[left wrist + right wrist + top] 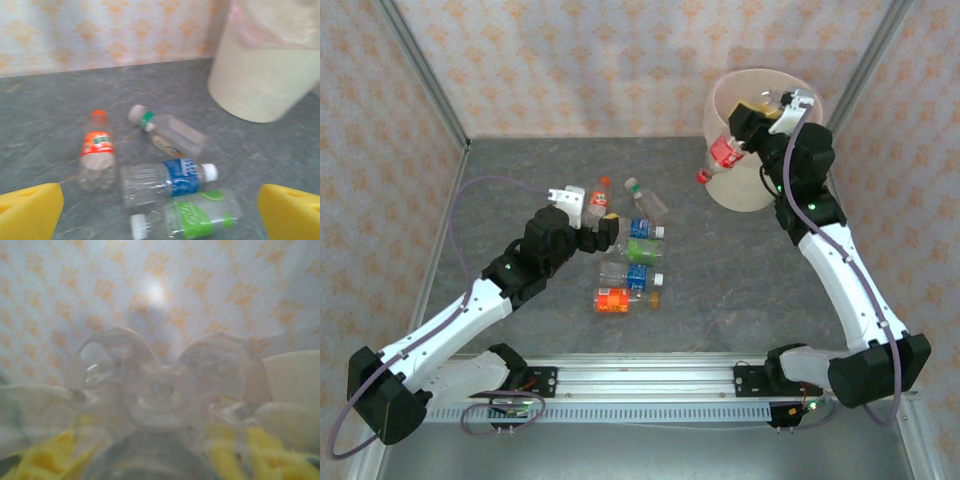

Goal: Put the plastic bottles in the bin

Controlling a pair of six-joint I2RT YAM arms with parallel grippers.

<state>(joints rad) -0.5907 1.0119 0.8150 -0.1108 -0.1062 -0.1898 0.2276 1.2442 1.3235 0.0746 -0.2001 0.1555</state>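
The grey, mottled tabletop [520, 180] carries six plastic bottles, all lying on their sides in a loose cluster near its middle. An orange-labelled bottle [601, 195] and a clear bottle [645, 198] with a pale cap lie farthest back. Nearer, a blue-labelled bottle [642, 230], a green-labelled bottle [642, 250] and a second blue-labelled bottle [632, 275] lie side by side. An orange bottle [618, 299] lies nearest. The cream bin [750, 190] stands upright at the far right, apart from them.
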